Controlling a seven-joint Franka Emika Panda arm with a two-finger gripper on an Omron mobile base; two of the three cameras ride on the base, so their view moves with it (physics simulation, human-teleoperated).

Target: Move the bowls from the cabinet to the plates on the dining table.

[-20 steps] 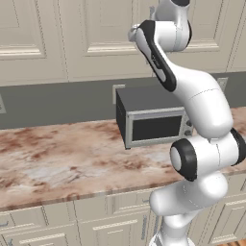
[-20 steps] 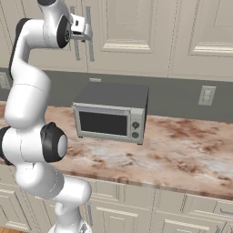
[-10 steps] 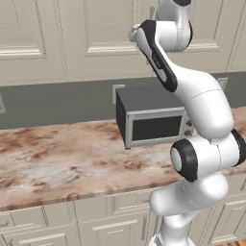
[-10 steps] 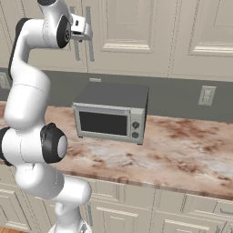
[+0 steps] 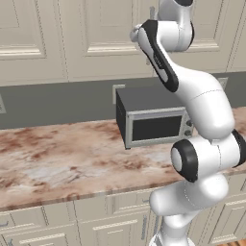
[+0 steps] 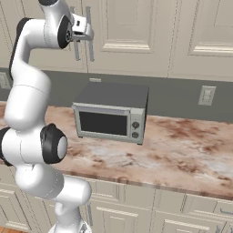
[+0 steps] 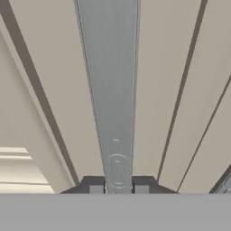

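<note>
My pincer (image 7: 118,188) has just narrowed from wide onto the cabinet's (image 6: 132,27) metal handle (image 7: 112,90), its 2 fingers (image 7: 95,188) now flanking the bar closely, seemingly gripping it. That readies me to pull the door open. The doors are shut, so the bowls are hidden; below sit the microwave (image 6: 110,116) and the tabletop (image 6: 182,150).
</note>
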